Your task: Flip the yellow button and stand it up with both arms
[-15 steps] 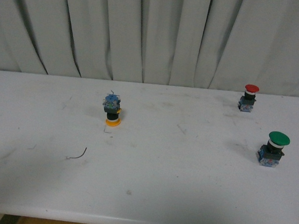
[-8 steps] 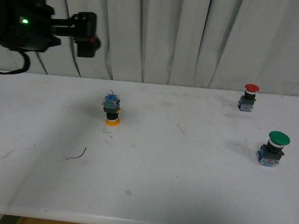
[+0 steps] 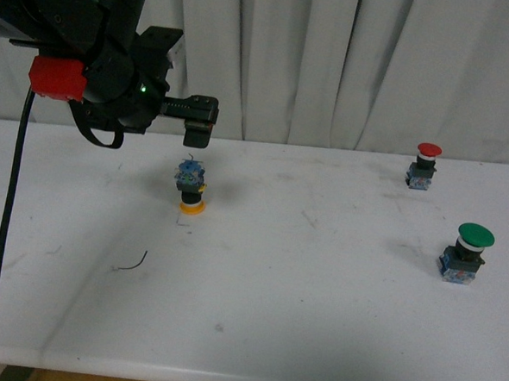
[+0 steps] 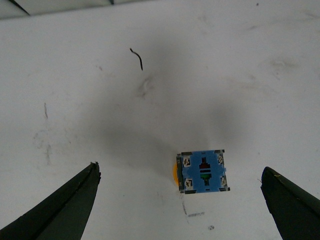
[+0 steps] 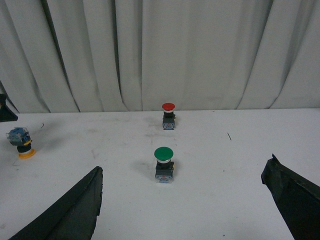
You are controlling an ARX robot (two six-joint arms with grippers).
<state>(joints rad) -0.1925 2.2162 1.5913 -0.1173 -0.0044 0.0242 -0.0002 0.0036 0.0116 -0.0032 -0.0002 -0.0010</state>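
Beneath the wide-spread left claw (image 3: pixel 199 128), apart from it, the yellow button (image 3: pixel 191 189), cap down.

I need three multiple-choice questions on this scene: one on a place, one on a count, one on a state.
1. The left gripper is: A) over the yellow button; B) over the green button; C) beside the red button.
2. Buttons on the table: A) two; B) three; C) four.
3. The yellow button stands: A) cap down; B) cap up; C) sideways.
Answers: 1 A, the front view shows it above that button. 2 B: yellow button, red button, green button. 3 A, its cap touches the table, block upward.
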